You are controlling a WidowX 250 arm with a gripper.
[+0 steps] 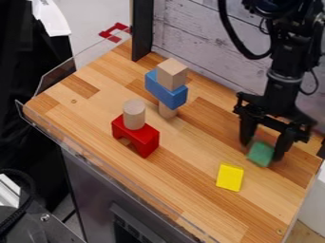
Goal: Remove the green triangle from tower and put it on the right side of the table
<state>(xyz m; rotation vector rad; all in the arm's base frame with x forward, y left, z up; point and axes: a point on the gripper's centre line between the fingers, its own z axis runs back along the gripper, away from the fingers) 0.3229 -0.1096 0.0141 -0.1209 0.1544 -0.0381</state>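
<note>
Nearest camera on surface (190, 190): yellow block (230, 177), lying flat. End effector (263, 149) low over right part of surface in view, closed on green block (261, 154); cannot tell whether block touches surface. Yellow block near, apart from it. Farther out: blue block (166, 90) atop wooden cylinder (167, 111), wooden cube (172, 74) on top. In the middle distance: red arch (145, 141), upright pale cylinder (134, 114) on it.

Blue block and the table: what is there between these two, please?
A light wooden cylinder stands between the blue block and the table in the camera view.
</note>
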